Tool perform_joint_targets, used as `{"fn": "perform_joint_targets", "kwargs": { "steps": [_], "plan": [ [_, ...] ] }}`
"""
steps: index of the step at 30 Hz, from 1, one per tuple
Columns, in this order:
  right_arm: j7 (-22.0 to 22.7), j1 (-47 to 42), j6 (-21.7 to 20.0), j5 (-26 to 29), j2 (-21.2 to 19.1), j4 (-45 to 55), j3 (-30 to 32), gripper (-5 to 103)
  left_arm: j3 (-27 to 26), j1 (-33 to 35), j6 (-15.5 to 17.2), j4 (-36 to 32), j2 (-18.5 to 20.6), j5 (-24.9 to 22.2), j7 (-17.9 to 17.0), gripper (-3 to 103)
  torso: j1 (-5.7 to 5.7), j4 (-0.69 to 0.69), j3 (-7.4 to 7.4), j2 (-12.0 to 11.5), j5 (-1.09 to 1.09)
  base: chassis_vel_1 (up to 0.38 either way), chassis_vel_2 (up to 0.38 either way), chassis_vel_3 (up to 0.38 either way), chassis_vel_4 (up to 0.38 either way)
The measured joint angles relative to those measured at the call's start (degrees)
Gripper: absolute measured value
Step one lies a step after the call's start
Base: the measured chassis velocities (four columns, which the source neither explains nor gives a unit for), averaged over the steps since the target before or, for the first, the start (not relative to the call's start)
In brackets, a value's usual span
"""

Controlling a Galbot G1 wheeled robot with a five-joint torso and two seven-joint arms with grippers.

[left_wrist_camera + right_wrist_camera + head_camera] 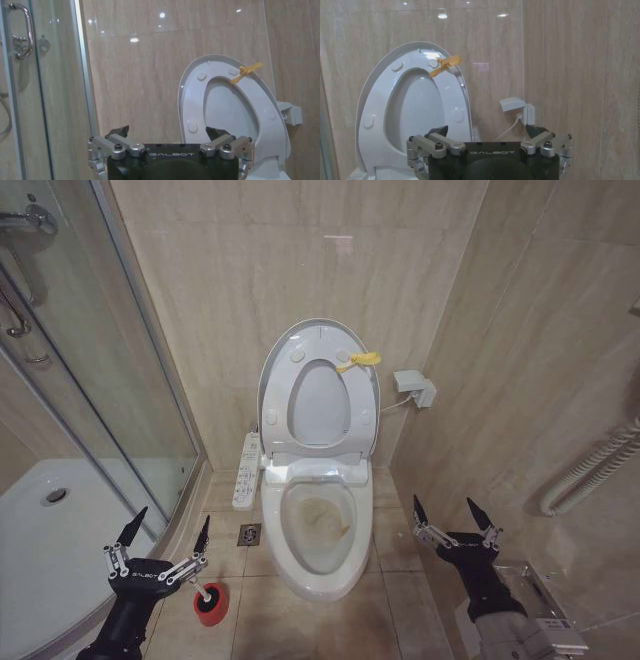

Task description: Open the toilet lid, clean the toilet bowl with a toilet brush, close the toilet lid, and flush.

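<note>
White toilet lid [322,350] raised against the wall, stained toilet bowl [320,525] exposed below in the head view; left gripper [168,538] and right gripper [451,512] fingers wide, empty.

- Premises: a small tiled bathroom, of the sort found in a home or hotel room.
- Walls [250,270] faced in large glossy beige tiles; floor in matching tile, with a square metal drain [249,534] set into it.
- Fixed sanitary ware: a white electronic toilet, its toilet bowl [318,525] stained brown inside, with a side button panel [245,471] and a wall socket box [414,387] just beside it.
- Glass shower enclosure [120,360] in the corner, with metal fittings and a white shower tray [60,520].
- A red brush holder cup [211,602] stands on the floor near the toilet.
</note>
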Motion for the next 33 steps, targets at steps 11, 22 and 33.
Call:
{"fn": "perform_joint_targets", "kwargs": {
  "steps": [11,22,33],
  "plan": [
    [0.0,0.0,0.0,0.0,0.0,0.0,0.0,100,0.0,0.0,0.0,0.0,0.0,0.0,0.0,100,0.00,0.00,0.00,0.0,0.00,0.000,0.000,0.000,0.000],
    [0.0,0.0,0.0,0.1,0.0,0.0,0.0,100,0.0,0.0,0.0,0.0,0.0,0.0,0.0,100,0.00,0.00,0.00,0.0,0.00,0.000,0.000,0.000,0.000],
    [0.0,0.0,0.0,0.1,0.0,0.0,0.0,100,0.0,0.0,0.0,0.0,0.0,0.0,0.0,100,0.00,0.00,0.00,0.0,0.00,0.000,0.000,0.000,0.000]
  ]
}}
